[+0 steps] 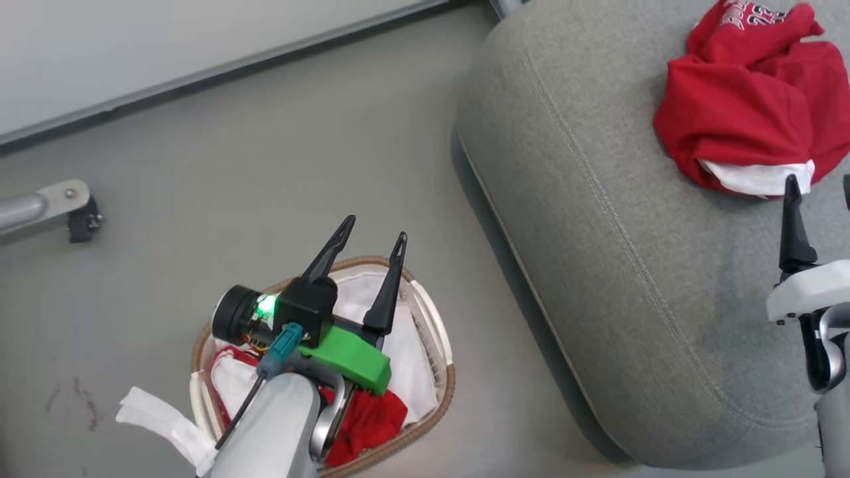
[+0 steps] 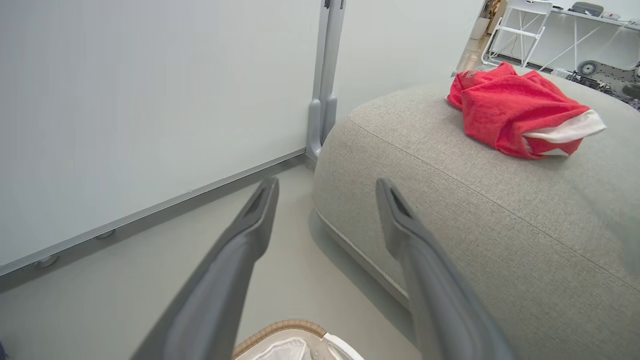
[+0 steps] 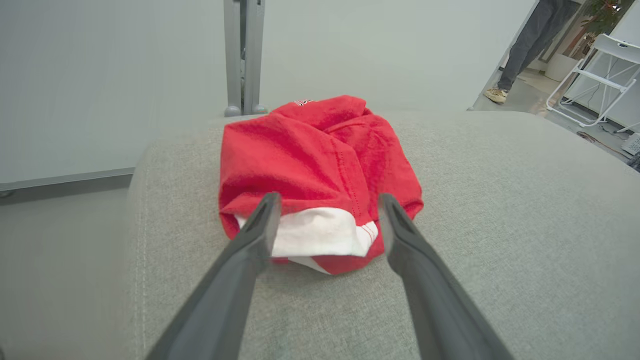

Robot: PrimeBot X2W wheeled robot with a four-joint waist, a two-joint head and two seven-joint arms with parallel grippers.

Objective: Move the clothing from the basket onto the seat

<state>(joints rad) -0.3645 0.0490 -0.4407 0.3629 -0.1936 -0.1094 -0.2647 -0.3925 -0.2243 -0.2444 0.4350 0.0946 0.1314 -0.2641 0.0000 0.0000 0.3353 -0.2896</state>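
A crumpled red garment [image 1: 744,113] with a white band and the number 23 lies at the far right of the grey seat [image 1: 597,265]. My right gripper [image 1: 819,182] is open just short of it, fingers either side of its white hem without touching. In the right wrist view the same garment [image 3: 310,155] lies just beyond my right gripper [image 3: 328,200]. The basket [image 1: 445,398] stands on the floor to the seat's left and holds more red clothing [image 1: 368,418] on its white liner. My left gripper [image 1: 375,229] hovers open and empty above it.
A pale wall panel with a metal post [image 2: 325,75] runs behind the seat. A metal leg with a black caster [image 1: 73,212] stands on the floor at the left. A person's leg and shoe [image 3: 520,50] and a white folding chair [image 3: 600,75] are beyond the seat.
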